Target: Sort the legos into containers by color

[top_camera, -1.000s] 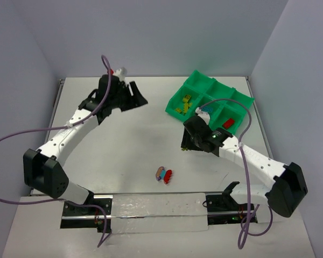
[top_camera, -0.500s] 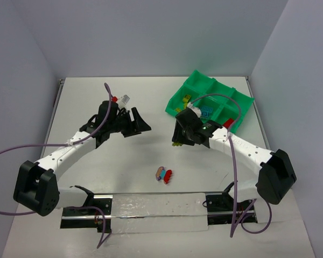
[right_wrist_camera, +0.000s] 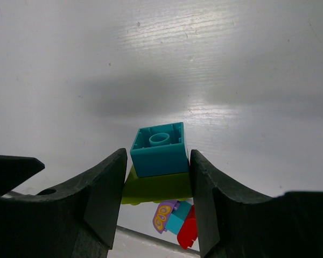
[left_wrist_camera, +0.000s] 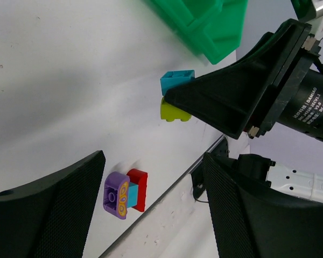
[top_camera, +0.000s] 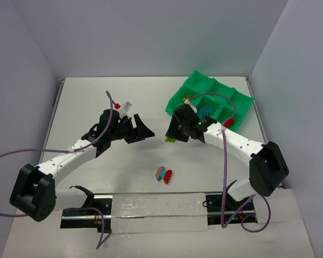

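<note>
So the right end effector (right_wrist_camera: pixel 157 161) had its fingers pinched narrow on a cyan brick (right_wrist_camera: pixel 158 149), with a lime brick (right_wrist_camera: pixel 156 188) stuck under it, so it was really a two-piece stack. In the top view that stack sat over the surface (top_camera: pixel 97 102), just off the near-left corner of the green tray (top_camera: pixel 196 80). I couldn't tell if it was touching down or hanging a bit above.

The left end effector (left_wrist_camera: pixel 153 204) was spread wide with nothing in it, pointing across at the right one, the two of them near each other mid-surface.

A little clump (top_camera: pixel 163 174) of purple, cyan and red bricks lay on the surface nearer the arm bases, apart from both end effectors. A red brick (top_camera: pixel 229 123) and some cyan ones (top_camera: pixel 205 111) sat in the tray's compartments.
</note>
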Motion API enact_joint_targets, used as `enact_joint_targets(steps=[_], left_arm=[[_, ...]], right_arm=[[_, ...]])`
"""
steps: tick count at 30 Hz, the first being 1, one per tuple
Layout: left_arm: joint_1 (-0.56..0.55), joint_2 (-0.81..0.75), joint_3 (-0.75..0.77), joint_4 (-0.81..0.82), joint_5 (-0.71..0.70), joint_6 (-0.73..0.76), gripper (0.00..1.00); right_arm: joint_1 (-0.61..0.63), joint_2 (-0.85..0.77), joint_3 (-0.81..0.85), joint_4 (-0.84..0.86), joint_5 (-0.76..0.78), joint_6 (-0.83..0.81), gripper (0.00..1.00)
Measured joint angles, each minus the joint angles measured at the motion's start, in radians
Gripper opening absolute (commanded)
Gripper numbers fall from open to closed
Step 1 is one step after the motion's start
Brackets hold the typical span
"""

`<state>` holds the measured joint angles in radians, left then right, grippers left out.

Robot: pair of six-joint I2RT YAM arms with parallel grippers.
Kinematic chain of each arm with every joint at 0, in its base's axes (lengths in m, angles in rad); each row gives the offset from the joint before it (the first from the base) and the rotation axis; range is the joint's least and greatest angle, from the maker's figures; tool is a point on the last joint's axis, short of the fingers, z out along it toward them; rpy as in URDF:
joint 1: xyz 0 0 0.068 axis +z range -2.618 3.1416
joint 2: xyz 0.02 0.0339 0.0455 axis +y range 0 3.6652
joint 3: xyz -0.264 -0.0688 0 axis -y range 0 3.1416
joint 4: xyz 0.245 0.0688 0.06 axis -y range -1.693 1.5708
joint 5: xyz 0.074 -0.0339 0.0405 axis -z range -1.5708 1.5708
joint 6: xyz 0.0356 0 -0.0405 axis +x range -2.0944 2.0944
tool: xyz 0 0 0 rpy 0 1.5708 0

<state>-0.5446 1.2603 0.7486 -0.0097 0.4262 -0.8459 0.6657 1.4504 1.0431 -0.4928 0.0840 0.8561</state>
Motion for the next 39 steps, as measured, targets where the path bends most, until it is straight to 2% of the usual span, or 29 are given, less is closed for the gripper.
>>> enact_joint_targets(steps=[4,8,15,23,31,39], left_arm=[[-0.001,-0.023,-0.022,0.012,-0.003,-0.008,0.9],[-0.01,-0.021,-0.022,0.027,-0.002,-0.009,0.91],[-0.038,0.03,-0.022,0.068,0.005,-0.007,0.85],[-0.055,0.046,-0.024,0.164,0.0,-0.008,0.88],[-0.076,0.05,-0.038,0.272,-0.032,-0.016,0.89],[-0.078,0.05,-0.042,0.309,-0.055,-0.009,0.82]], right_arm=[[-0.003,0.002,0.003,0.013,-0.014,0.015,0.15],[-0.004,0.002,0.011,0.022,-0.019,0.029,0.15],[-0.005,0.001,0.012,0.029,-0.029,0.056,0.16],[-0.005,0.0,0.05,0.03,-0.044,0.094,0.16],[-0.01,-0.003,0.049,0.056,-0.069,0.207,0.17],[-0.018,-0.009,0.023,0.139,-0.152,0.306,0.17]])
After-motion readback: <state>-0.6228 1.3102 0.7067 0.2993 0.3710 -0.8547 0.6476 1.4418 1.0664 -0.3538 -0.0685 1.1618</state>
